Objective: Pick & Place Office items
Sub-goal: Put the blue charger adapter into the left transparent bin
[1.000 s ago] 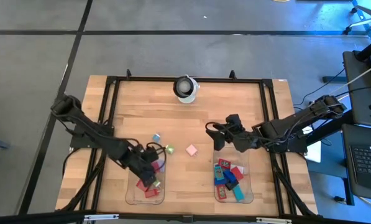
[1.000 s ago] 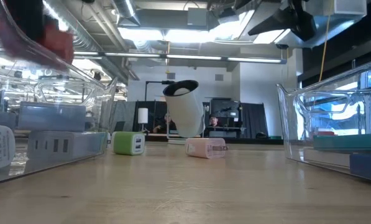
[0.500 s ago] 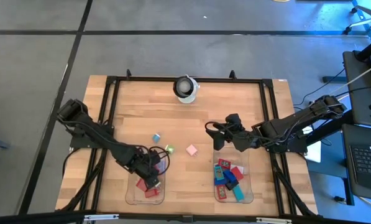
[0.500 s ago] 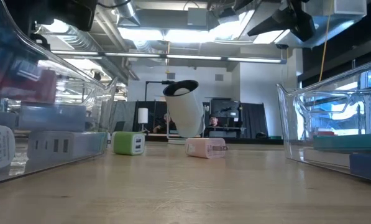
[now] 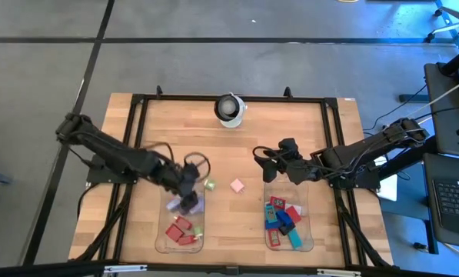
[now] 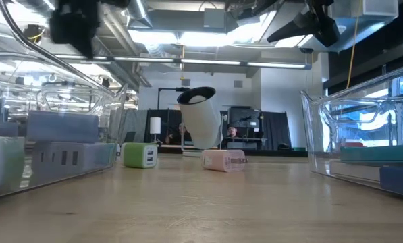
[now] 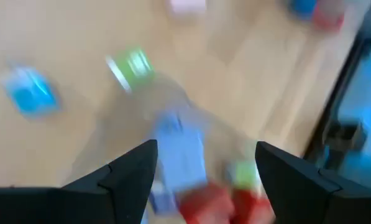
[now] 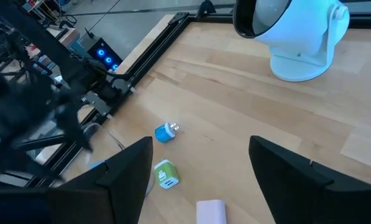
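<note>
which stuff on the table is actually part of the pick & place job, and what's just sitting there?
Job items:
- loose on the wood: green block, pink block, blue block
- red blocks in the left tray
- red and blue pieces in the right tray

Not part of it:
- white camera dome
- black table frame

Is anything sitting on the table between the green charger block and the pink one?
No. In the low view, only bare wood lies between the green charger block and the pink block; the white camera dome stands farther back behind that gap.
</note>
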You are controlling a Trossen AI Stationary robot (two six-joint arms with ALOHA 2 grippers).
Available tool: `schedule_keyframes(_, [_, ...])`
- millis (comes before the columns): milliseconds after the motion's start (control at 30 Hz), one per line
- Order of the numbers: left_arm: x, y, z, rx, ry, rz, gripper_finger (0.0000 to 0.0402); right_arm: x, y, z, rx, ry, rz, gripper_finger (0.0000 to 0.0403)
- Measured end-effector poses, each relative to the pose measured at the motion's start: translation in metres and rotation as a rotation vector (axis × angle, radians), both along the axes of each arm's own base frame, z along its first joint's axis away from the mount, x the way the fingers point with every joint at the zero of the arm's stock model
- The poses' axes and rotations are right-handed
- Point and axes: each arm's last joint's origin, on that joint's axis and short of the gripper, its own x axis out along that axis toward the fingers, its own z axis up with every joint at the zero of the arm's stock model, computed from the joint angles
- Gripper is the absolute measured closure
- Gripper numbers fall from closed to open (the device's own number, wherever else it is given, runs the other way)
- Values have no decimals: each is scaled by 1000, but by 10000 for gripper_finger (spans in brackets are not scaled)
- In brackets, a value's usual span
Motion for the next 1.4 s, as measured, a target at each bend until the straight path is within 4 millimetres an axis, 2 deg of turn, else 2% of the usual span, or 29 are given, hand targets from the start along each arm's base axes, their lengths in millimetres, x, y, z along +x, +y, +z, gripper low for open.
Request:
schedule_keyframes(100, [-2, 20, 13, 127, -92, 86, 134, 0, 0, 0, -3, 1, 0, 133])
schedule_keyframes(167, [-2, 32, 18, 270, -139, 142, 134, 0, 0, 0, -12, 6, 5, 133])
schedule_keyframes(300, [4, 53, 16, 488, -129, 183, 134, 0, 0, 0, -14, 8, 9, 133])
schedule_keyframes(433, [16, 76, 1, 438, -37, 246, 134, 0, 1, -1, 8, 19, 42, 133])
schedule_keyframes(700, [36, 115, -45, 309, 225, 269, 134, 1, 3, -2, 49, 37, 101, 133])
schedule_keyframes(833, [41, 120, -66, 285, 338, 203, 134, 1, 3, -2, 54, 40, 110, 133])
schedule_keyframes(1033, [42, 113, -85, 240, 452, 113, 134, 0, 3, -2, 54, 44, 110, 133])
schedule_keyframes(1167, [42, 109, -92, 252, 501, 75, 135, 0, 3, -2, 50, 46, 112, 133])
schedule_keyframes(1400, [43, 109, -93, 206, 496, 57, 135, 0, 3, -2, 28, 56, 122, 133])
